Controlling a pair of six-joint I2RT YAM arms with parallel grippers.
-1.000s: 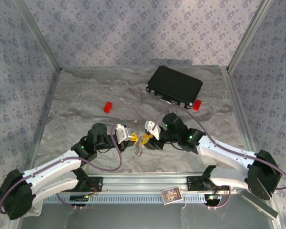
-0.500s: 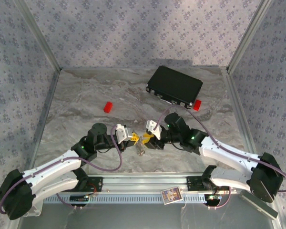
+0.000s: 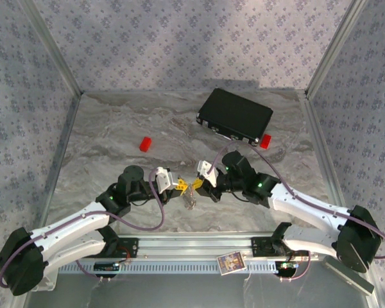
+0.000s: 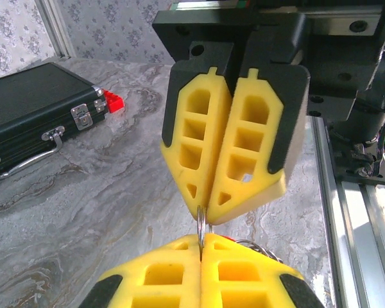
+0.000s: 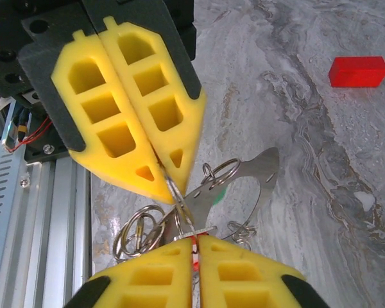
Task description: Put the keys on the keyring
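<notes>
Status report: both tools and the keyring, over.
Left tool shut on thin silvery wire keyring. Right tool closing on key at same keyring. Flat silvery metal plate and loose rings crowd the pinch.

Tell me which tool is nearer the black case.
Right. The right tool sits in front of the black case, slightly left; the left tool meets it tip to tip, farther left.
</notes>
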